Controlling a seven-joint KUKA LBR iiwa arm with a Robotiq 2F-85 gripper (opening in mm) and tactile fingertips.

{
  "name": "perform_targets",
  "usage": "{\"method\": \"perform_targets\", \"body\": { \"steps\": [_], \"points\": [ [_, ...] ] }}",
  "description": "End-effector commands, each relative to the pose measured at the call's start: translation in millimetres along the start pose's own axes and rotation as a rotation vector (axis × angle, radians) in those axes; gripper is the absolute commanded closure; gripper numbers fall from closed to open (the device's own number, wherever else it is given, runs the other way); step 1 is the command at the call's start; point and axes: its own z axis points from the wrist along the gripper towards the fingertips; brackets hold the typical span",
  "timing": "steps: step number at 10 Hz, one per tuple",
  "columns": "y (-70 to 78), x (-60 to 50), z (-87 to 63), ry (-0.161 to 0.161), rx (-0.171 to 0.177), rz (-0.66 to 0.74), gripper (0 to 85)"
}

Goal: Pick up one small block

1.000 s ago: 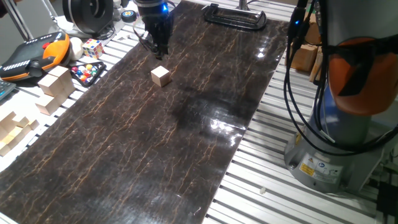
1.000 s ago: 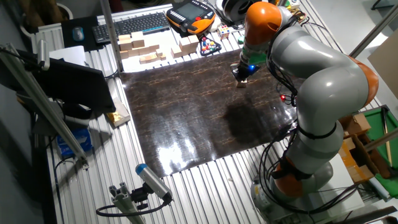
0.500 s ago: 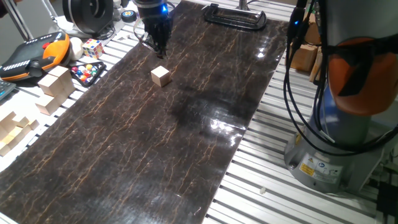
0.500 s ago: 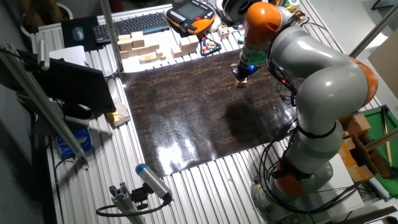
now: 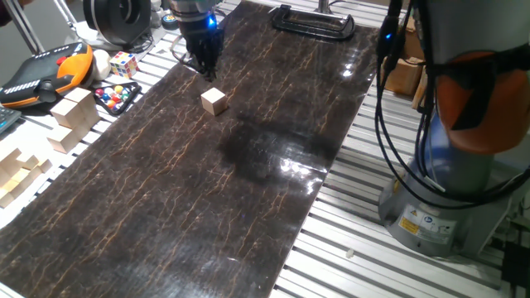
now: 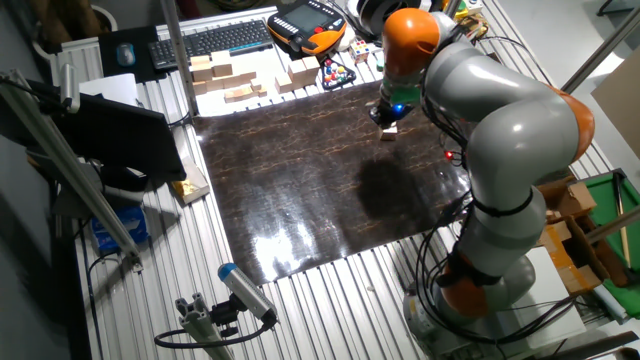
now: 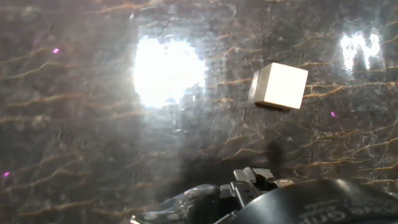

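Matt wooden small block (image 5: 214,101), glossy marbled mat (image 5: 248,190)

A dark glossy marble-patterned mat with thin brown veins (image 5: 199,190) covers a table of ribbed silver aluminium slats (image 5: 364,240) — bright overhead light glares off its sheen. At the far edge lie a black keyboard (image 6: 215,40), an orange-and-black handheld control pendant (image 6: 310,25) and a black monitor (image 6: 125,140) — a green felt board (image 6: 610,205) sits apart.
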Motion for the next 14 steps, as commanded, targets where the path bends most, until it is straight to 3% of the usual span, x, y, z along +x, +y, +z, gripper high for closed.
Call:
{"method": "perform_targets", "body": {
  "steps": [1,3,5,9,11,14],
  "points": [
    [-3.8,-3.8,5.8,0.002,-0.008,0.012,84.3],
    [-8.5,-10.6,18.4,0.001,0.003,0.02,84.3],
    [-16.7,-12.3,29.4,0.007,-0.043,0.051,84.3],
    [-30.2,-20.0,49.1,-0.002,0.003,0.101,84.3],
    [-40.1,-23.0,63.5,-0.008,-0.008,0.104,84.3],
    [-39.5,-25.9,72.5,0.021,-0.012,0.134,84.3]
  ]
}}
